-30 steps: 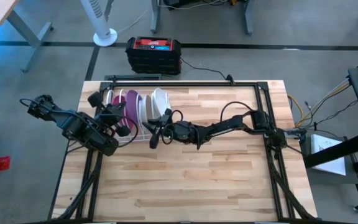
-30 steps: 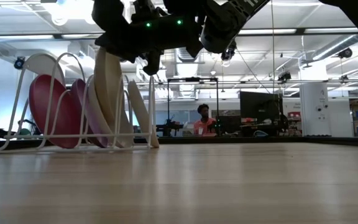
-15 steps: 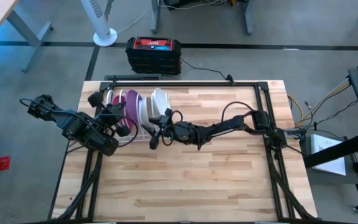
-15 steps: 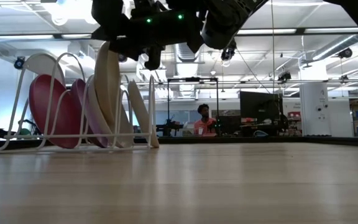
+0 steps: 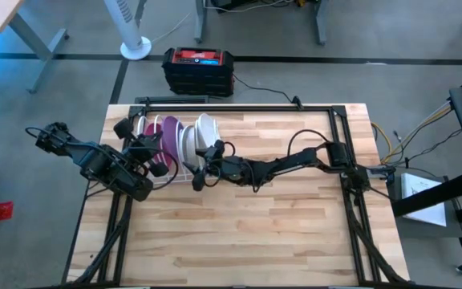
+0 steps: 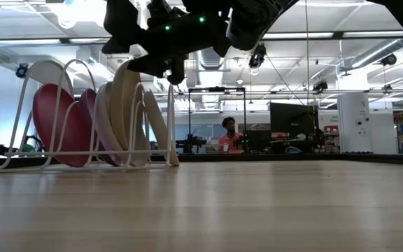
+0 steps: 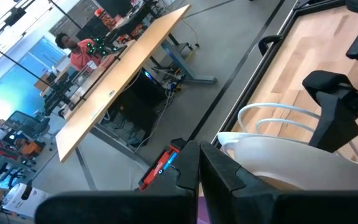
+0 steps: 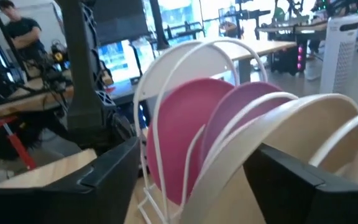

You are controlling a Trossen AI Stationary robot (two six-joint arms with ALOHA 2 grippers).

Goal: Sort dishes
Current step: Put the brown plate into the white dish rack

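Note:
A white wire rack (image 5: 179, 171) stands at the table's far left with dishes on edge in it: magenta ones (image 6: 54, 122) and white ones (image 5: 207, 127). A cream plate (image 6: 126, 105) leans in a slot, its lower rim down in the rack. My right gripper (image 6: 149, 59) hovers open over that plate's top rim. In the right wrist view its fingers (image 8: 110, 171) stand on either side of the cream plate (image 8: 278, 143), with magenta dishes (image 8: 179, 130) behind. My left gripper (image 5: 152, 152) is shut at the rack's left end, beside a white dish (image 7: 278, 162). My left gripper is shut close against the rack's left end. Its own body hides the fingertips, so I cannot tell whether it touches the rack or a dish.
A black and red box (image 5: 199, 68) sits on the floor beyond the table's far edge. Bare wood (image 5: 279, 233) stretches to the near and right sides of the table. A person (image 6: 228, 133) sits in the room behind.
My right gripper has opened and let go of the cream plate. The plate stood upright and higher between the fingers. It has dropped into its slot and now leans toward the magenta dishes.

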